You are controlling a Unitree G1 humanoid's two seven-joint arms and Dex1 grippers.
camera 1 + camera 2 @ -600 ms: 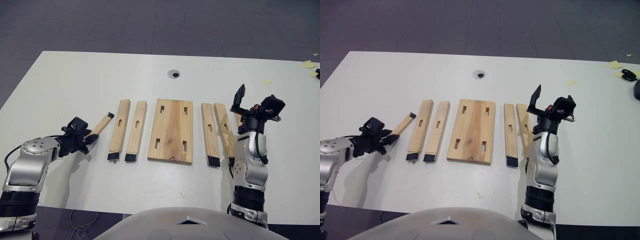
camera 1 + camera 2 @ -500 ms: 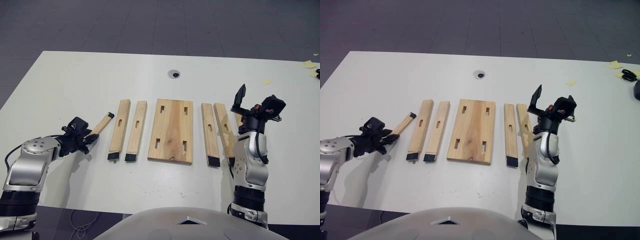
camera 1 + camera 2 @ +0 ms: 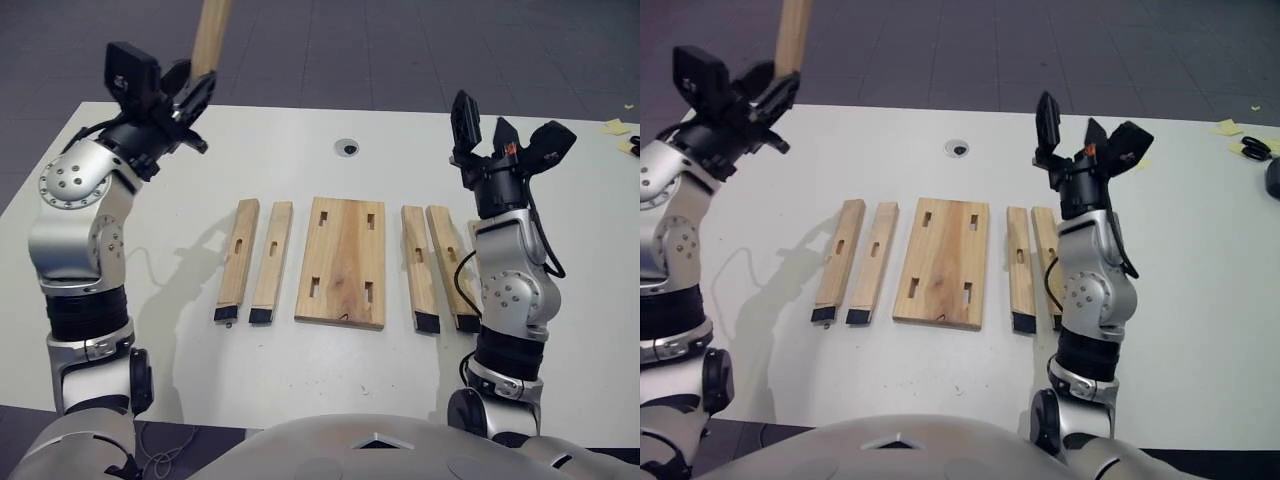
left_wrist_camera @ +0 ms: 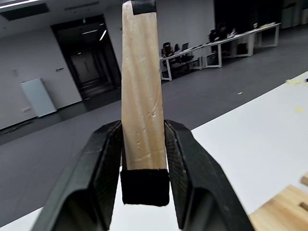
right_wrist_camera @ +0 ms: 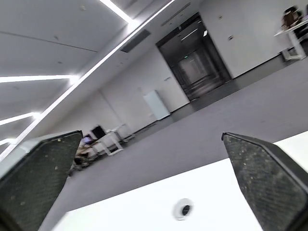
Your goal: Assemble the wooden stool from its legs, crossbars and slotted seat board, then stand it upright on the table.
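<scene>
The left tool was clamped on one crossbar, held high above the desk. The bar stood close to upright, its long axis running up and away from the fingers, leaning slightly toward the robot's right. In the left wrist view one dark-capped end sat low between the fingers and the other capped end pointed up, away from the tool.

The remaining parts lay flat, well below this tool and off to its right. Nearest were the left pair of legs, side by side, then the seat board, then the right pair of legs. All of them had their long axes running toward and away from the robot, with the legs' dark feet at the near end and their slots facing up.

The right tool was raised with its fingers spread wide and nothing between them, above and just beyond the far ends of the right pair of legs.

The left arm was plainly the nearer one to the left legs. Seating the bar in one of their slots would probably mean bringing it down and rightward, with one capped end leading into the upward-facing slot.
</scene>
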